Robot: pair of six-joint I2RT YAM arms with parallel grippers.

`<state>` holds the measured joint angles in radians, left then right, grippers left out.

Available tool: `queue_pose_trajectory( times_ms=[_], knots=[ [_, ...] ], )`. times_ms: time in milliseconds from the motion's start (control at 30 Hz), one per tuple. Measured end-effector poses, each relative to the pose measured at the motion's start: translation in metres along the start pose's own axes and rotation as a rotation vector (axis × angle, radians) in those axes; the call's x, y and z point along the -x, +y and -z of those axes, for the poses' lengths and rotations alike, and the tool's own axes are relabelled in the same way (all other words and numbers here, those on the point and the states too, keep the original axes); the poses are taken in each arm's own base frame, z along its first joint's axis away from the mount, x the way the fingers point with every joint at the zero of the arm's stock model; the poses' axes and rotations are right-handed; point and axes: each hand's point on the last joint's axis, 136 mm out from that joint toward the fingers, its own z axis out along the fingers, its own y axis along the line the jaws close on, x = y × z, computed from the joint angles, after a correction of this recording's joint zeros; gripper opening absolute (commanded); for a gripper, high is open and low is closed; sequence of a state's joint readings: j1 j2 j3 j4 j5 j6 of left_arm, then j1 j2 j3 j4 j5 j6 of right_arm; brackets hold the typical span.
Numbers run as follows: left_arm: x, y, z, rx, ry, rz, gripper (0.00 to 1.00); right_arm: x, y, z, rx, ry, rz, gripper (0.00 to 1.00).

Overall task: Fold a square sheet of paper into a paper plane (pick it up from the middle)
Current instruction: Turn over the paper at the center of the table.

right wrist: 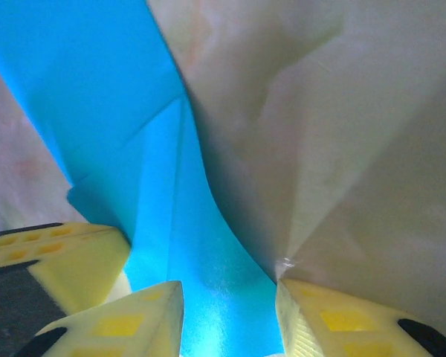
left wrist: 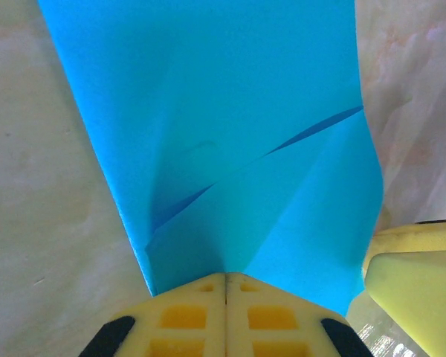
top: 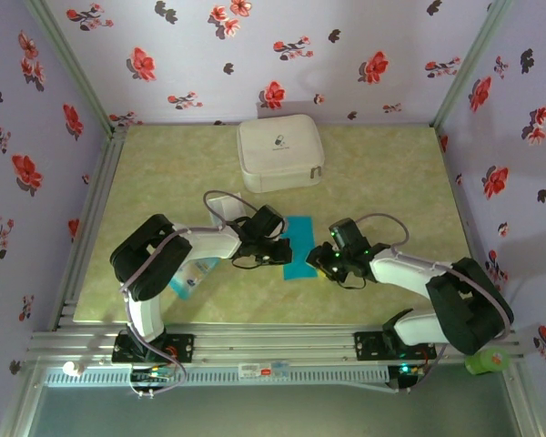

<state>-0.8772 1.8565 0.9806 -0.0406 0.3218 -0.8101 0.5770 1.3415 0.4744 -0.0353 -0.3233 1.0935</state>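
The square sheet of paper (top: 299, 246) is bright blue and lies mid-table between both grippers, partly folded. The left wrist view shows the sheet (left wrist: 230, 141) with diagonal creases and overlapping flaps. My left gripper (left wrist: 224, 281) is shut, its jaws pressed together on the near edge of the paper, which rises to the pinch. From above, the left gripper (top: 278, 252) sits at the sheet's left side. My right gripper (right wrist: 227, 316) stands open astride a curved-up strip of the paper (right wrist: 149, 171), with the blue between its fingers. In the top view the right gripper (top: 324, 261) is at the sheet's right edge.
A white zipped case (top: 279, 153) stands at the back centre. A pale blue-and-white packet (top: 191, 278) lies under the left arm. Flowered walls close three sides of the table. The other gripper's yellow finger (left wrist: 416, 279) crowds the paper's right corner.
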Motion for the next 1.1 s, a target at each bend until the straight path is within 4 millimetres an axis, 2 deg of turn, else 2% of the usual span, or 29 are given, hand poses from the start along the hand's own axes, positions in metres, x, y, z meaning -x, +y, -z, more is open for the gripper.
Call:
queue_pose_trajectory(
  times_ms=[300, 500, 733, 1100],
  knots=[
    [0.0, 0.0, 0.0, 0.001, 0.0, -0.004, 0.07, 0.009, 0.017, -0.01, 0.048, -0.01, 0.026, 0.41],
    [-0.002, 0.002, 0.003, 0.02, 0.014, -0.023, 0.07, 0.016, 0.018, -0.009, 0.06, -0.021, 0.045, 0.44],
    [-0.003, 0.003, 0.003, 0.026, 0.02, -0.039, 0.07, 0.032, 0.026, -0.004, 0.109, -0.046, 0.058, 0.41],
    [-0.003, 0.003, 0.003, 0.025, 0.019, -0.047, 0.07, 0.04, 0.032, -0.009, 0.156, -0.043, 0.058, 0.36]
  ],
)
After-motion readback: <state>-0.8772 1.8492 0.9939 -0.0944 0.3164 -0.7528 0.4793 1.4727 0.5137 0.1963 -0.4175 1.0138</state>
